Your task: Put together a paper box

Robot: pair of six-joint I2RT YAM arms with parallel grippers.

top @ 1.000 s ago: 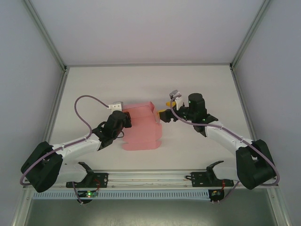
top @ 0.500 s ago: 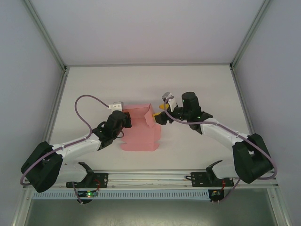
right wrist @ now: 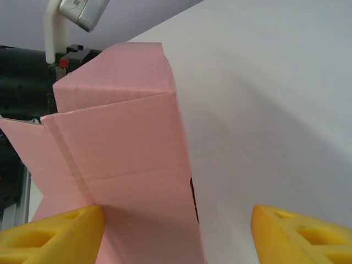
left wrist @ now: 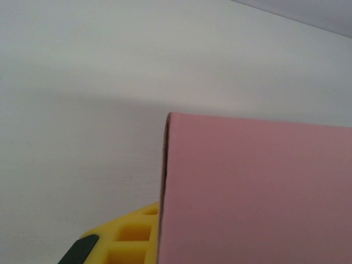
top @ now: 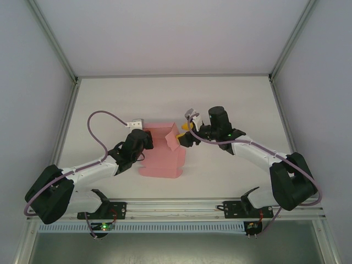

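Card in salmon pink, part folded into shape: the paper box (top: 160,155) lies near the middle of the white table (top: 236,99), a little toward 7 o'clock of centre as seen from behind the two arms. At the box's 9 o'clock edge the left gripper (top: 148,142) is clenched on the card. Its wrist camera looks along a flat pink panel, with one yellow finger (left wrist: 129,234) pressed close beside the panel's cut edge. At about 2 o'clock of the box, where a flap stands up from the sheet, the right gripper (top: 185,136) is released, its jaws spread wide. From that wrist the two yellow fingers (right wrist: 55,234) sit far apart at 7 and 5 o'clock of the view. The box's creased, raised end stands between them and the left-hand finger is against the card, while the other is well clear over bare tabletop. Beyond the box, at 11 o'clock in that view, the opposite arm's white camera mount (right wrist: 74,16) is visible.
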